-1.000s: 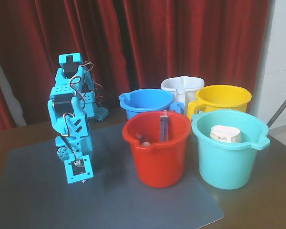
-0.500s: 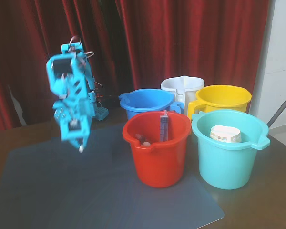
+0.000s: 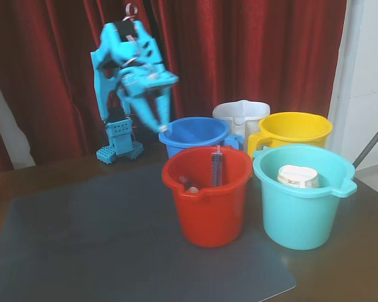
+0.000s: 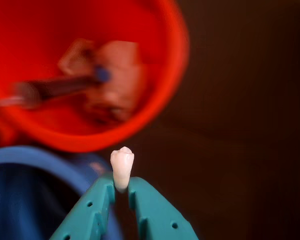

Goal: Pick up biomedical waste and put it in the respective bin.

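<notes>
The biomedical waste (image 4: 122,165), a tiny off-white tooth-like lump, is pinched between my teal fingertips, and my gripper (image 4: 121,182) is shut on it. In the fixed view the lump (image 3: 163,128) shows as a pale speck at the tip of my gripper (image 3: 161,126), raised high over the left rim of the blue bucket (image 3: 195,135). The red bucket (image 3: 208,194) stands in front, holding a syringe (image 3: 216,167) and small pale pieces. In the wrist view the red bucket (image 4: 155,60) and the blue bucket (image 4: 35,160) lie blurred below.
A turquoise bucket (image 3: 302,201) with a round white tub (image 3: 297,177) stands at the right, a yellow bucket (image 3: 293,135) and a white bucket (image 3: 239,114) behind it. A grey mat (image 3: 113,251) covers the table. Red curtains hang behind.
My arm has lifted from low over the mat at the left and swung up and right, carrying the lump to above the blue bucket's rim.
</notes>
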`<action>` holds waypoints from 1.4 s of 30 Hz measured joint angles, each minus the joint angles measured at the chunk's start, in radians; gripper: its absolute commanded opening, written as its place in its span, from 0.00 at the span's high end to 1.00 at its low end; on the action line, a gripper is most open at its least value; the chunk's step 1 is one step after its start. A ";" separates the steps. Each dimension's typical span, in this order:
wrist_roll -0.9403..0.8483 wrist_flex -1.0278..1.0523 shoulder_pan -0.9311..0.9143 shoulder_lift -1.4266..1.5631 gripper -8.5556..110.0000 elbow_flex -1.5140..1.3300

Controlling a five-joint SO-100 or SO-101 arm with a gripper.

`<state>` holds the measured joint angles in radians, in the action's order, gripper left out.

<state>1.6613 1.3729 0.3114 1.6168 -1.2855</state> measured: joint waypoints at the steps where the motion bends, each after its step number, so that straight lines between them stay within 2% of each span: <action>1: 0.011 -0.020 0.025 0.002 0.93 0.000; 8: 0.238 -0.241 0.236 0.005 0.93 0.000; 10: 0.256 -0.359 0.298 0.000 0.93 0.000; 14: 0.281 -0.442 0.353 -0.140 0.93 0.120; 23: 0.281 -0.225 0.462 -0.759 0.93 0.905; 26: 0.282 -0.202 0.486 -0.853 0.93 1.039; 34: 0.282 -0.166 0.535 -1.019 0.93 1.243; 42: 0.319 -0.166 0.595 -1.023 0.93 1.279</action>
<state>1.9804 1.2072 0.9066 0.5937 -0.0061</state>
